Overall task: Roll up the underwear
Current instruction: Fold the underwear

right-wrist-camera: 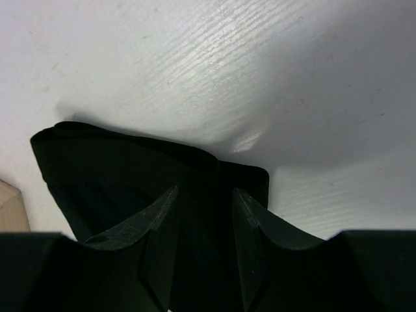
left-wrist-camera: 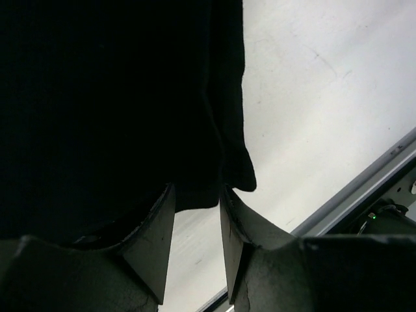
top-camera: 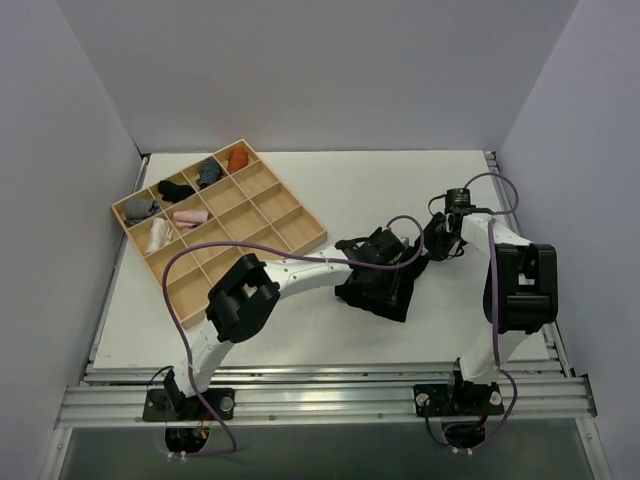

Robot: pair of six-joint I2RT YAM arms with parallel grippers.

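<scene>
Underwear (top-camera: 380, 292) is under open right pincer (right-wrist-camera: 205, 190), grip of left pincer (left-wrist-camera: 198, 188) unclear; tray (top-camera: 297, 228) stands well apart.

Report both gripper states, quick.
Left gripper: open, tips at the edge of the underwear.
Right gripper: jaws apart with underwear fabric between them; it is not gripping.

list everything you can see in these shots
table: one, white, under everything
tray: one, wooden, many compartments, far left of the table
rolled bundles: six, orange, blue-grey, black, grey, pink, white, in the tray's left-side compartments
underwear: one, black, mid-table, right of the tray
left arm: one, white and black
right arm: one, white and black
left pincer: one, dark, fingers apart at the underwear's edge
right pincer: one, dark, over the underwear
</scene>
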